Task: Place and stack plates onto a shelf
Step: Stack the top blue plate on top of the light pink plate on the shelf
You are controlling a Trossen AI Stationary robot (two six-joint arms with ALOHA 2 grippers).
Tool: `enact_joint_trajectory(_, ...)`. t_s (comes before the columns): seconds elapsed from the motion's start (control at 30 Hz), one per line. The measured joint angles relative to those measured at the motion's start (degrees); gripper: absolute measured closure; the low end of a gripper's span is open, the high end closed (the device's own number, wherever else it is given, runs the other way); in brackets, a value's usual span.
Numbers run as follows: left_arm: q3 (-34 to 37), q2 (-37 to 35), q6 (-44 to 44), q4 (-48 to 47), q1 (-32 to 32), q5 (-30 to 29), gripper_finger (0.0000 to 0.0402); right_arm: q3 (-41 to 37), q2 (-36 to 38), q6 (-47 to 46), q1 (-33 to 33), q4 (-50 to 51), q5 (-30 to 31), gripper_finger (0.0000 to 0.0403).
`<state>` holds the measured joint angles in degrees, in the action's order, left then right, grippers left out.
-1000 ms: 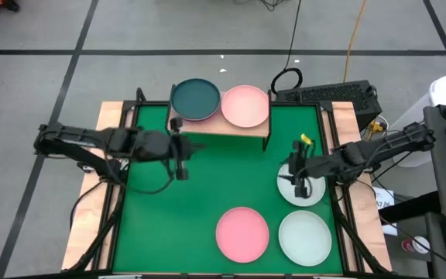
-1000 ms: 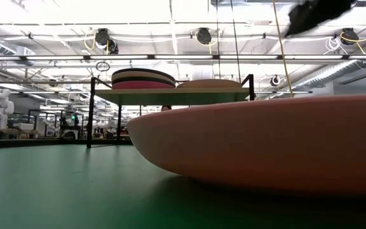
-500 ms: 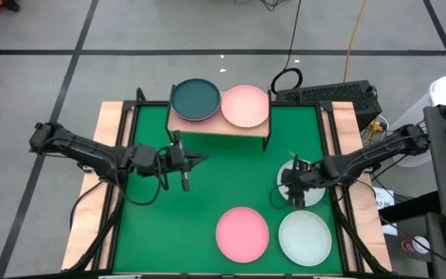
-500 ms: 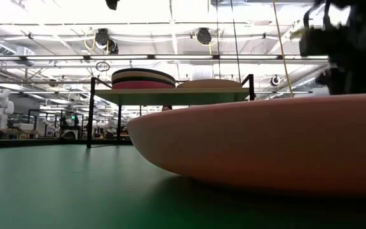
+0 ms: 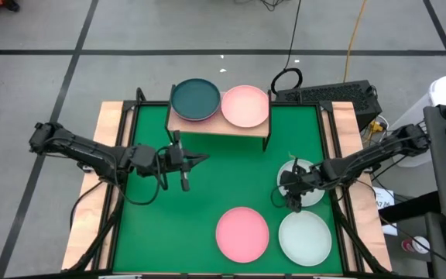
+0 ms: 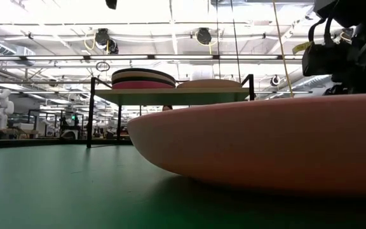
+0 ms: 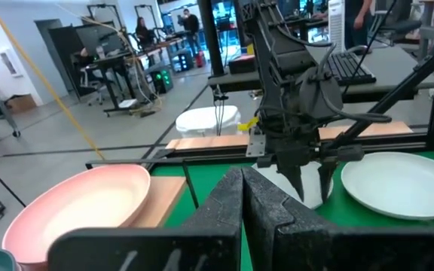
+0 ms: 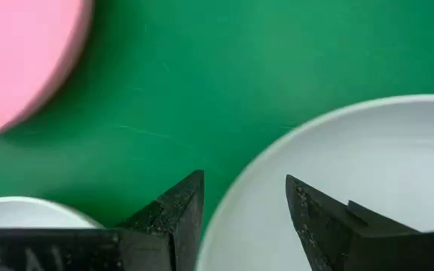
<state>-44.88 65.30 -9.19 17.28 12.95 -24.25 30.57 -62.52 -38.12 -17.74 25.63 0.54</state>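
The right arm reaches in from the desk's right edge, its forearm slanting down toward the middle, and the right gripper (image 5: 291,188) points down over the near-left rim of a pale mint-white plate (image 5: 310,186) lying on the green desk (image 5: 207,186). In the right wrist view its two dark fingers (image 8: 173,214) stand apart, one on each side of that plate's rim (image 8: 337,173), with green desk showing between them; whether they touch the plate I cannot tell. The left arm stretches in from the left edge, bent at the elbow and running nearly level, and the left gripper (image 5: 184,164) hangs over bare desk just in front of the shelf (image 5: 219,125), well apart from the right gripper. Its fingers (image 7: 241,197) are pressed together with nothing between them. The shelf, a light-wood board on thin black legs, stands at the far middle of the desk and carries a stack topped by a dark teal plate (image 5: 196,98) on its left half and a pale salmon plate (image 5: 245,105) on its right half, the two just beside each other. At the near side of the desk lie a pink plate (image 5: 241,233) and, just to its right, a second pale mint-white plate (image 5: 305,236). In the low view the pink plate's rim (image 6: 259,143) fills the foreground.
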Motion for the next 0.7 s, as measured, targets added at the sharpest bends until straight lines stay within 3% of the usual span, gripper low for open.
enact_joint_trajectory(0.2, 0.0, 0.0, 0.4, -0.5, 0.0, 0.0, 0.0400, 0.0, -2.4, 0.0, 0.0, 0.8, 3.6, 0.0234)
enact_joint_trajectory(0.47, 0.0, 0.0, 0.5, -0.8, 0.0, 0.0, 0.0400, 0.0, -8.5, -0.2, 0.0, 0.7, 3.9, 0.0241)
enact_joint_trajectory(0.57, 0.0, 0.0, 0.5, -0.8, 0.0, 0.1, 0.0400, 0.1, -9.3, 0.1, 0.0, 0.8, 4.4, 0.0274)
enact_joint_trajectory(0.7, 0.0, 0.0, 0.5, -0.8, 0.0, 0.1, 0.0400, 0.1, -8.5, 1.5, 0.0, 0.5, 4.3, 0.0352)
